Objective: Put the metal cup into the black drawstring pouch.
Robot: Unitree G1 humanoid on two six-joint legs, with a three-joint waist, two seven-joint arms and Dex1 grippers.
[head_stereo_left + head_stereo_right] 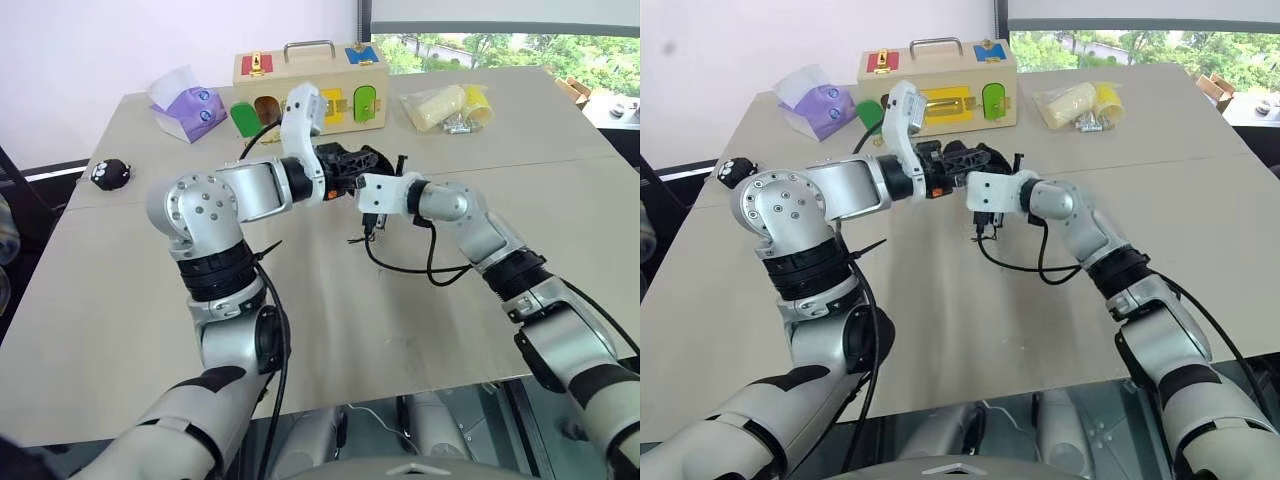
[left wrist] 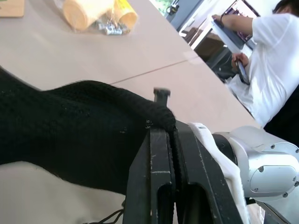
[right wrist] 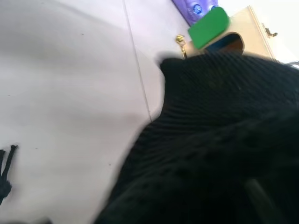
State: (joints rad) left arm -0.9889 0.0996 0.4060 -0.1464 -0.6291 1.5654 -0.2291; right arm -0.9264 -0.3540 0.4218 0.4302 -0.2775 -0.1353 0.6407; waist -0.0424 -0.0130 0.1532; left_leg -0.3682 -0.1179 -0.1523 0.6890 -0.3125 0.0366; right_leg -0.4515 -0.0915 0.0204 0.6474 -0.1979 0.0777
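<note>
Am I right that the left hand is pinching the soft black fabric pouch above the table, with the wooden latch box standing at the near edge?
Not quite: the wooden latch box stands at the table's far edge, as the left eye view shows. The left hand does pinch the soft black fabric pouch.

The black drawstring pouch [image 2: 70,135] is seen pinched by its edge between the closed fingers [image 2: 161,186] of the left gripper [image 2: 174,140], with the table [image 2: 70,56], a clear bag of yellow items [image 2: 96,14] and a seated person [image 2: 273,70] beyond.
</note>
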